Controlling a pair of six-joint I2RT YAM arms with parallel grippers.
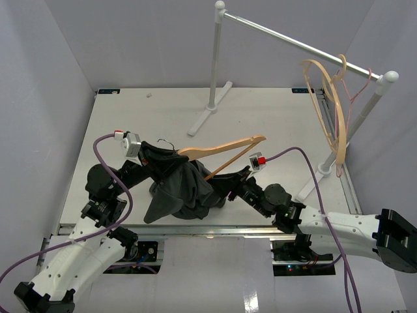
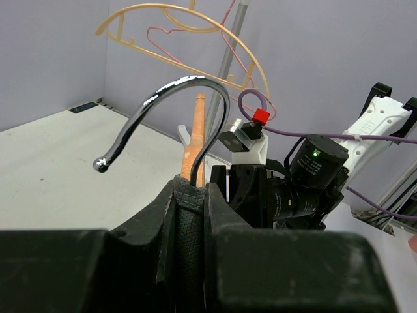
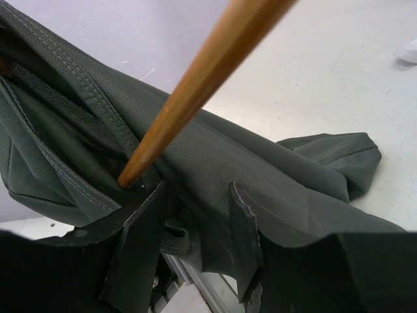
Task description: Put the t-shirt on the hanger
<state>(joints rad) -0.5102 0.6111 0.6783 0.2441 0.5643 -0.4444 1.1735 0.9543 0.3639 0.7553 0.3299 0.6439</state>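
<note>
The wooden hanger is held above the table, its one arm reaching right and the other covered by the dark t-shirt, which hangs down in a bunch. My left gripper is shut on the t-shirt's collar at the hanger's neck. In the left wrist view the collar fabric fills the jaws and the metal hook rises from it. My right gripper stands open under the hanger's wooden bar, its fingers either side of a fold of t-shirt.
A white garment rack stands at the back, its rail running right to a second post. A thin tan hanger and a pink hanger hang on that rail. The table's metal front edge lies well below my right fingers.
</note>
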